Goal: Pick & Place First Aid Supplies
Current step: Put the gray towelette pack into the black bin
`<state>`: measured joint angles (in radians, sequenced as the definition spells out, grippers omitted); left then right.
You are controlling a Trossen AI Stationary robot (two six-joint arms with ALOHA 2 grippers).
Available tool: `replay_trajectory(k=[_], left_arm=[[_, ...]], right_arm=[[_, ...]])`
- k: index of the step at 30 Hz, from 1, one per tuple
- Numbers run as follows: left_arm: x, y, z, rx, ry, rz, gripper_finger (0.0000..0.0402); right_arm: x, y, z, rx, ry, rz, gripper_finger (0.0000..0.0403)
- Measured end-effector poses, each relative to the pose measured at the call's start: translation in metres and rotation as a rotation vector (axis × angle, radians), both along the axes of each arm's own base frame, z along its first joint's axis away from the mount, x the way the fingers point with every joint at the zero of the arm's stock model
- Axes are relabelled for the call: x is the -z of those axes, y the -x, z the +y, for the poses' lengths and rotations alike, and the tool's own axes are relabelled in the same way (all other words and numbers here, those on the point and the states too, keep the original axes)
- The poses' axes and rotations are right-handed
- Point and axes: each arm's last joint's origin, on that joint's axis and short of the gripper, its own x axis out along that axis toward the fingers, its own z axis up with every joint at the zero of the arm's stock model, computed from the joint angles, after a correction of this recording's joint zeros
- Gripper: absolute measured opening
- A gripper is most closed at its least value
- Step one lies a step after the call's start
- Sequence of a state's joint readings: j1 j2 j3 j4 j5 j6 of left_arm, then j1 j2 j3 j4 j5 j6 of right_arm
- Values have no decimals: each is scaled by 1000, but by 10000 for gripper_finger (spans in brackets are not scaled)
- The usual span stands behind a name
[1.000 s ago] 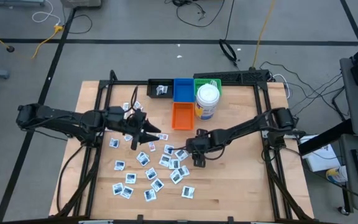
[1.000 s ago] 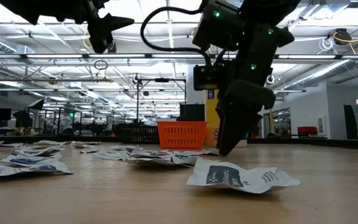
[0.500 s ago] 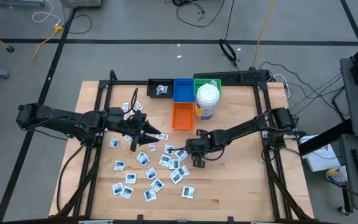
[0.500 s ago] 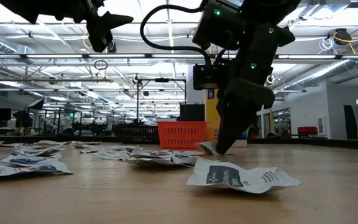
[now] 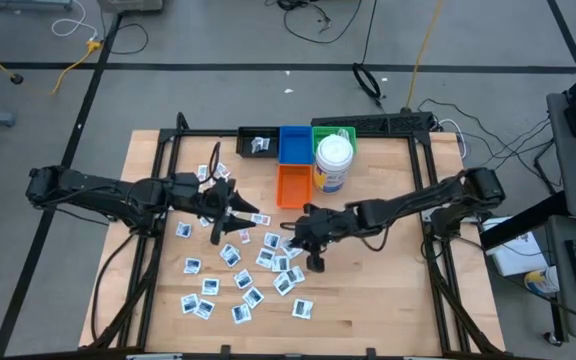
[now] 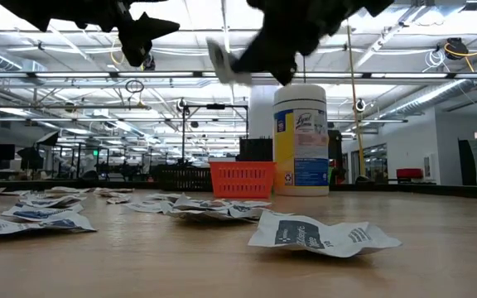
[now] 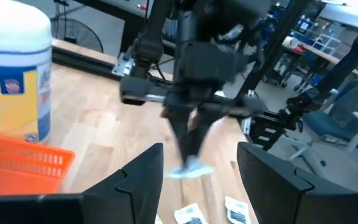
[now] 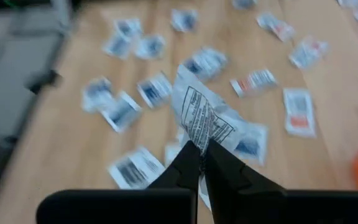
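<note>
Right arm: stretched toward the middle, raised off the counter.
Right gripper: fingers pinched on a packet.
Left gripper: raised, fingers parted.

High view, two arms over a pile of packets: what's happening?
The right claw is shut on one white packet and holds it above the table, over the scattered packets. The left claw hovers open near the orange bin. A wipes canister stands beside the bins.

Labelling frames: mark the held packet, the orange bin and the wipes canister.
held packet (image 8: pixel 199 118), right wrist view, printed face.
orange bin (image 5: pixel 292 186), high view, inside floor.
wipes canister (image 6: pixel 301 141), low view, label front.
</note>
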<state>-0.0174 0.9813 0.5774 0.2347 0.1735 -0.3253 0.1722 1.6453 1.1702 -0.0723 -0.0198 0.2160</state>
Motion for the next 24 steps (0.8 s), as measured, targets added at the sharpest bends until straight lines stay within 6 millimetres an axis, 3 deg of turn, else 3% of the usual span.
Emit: replay_trajectory(k=[6,17,24], left_arm=[[2,-8,-6,69,-92,12,209],[3,-47,-25,216,-208,33,209],[9,-61,-43,289,-245,74,209]], right_arm=[[-6,-3,2,-62,-54,-67,2],[-11,-5,7,-199,-124,-116,1],[-12,-5,8,-219,-137,-116,1]])
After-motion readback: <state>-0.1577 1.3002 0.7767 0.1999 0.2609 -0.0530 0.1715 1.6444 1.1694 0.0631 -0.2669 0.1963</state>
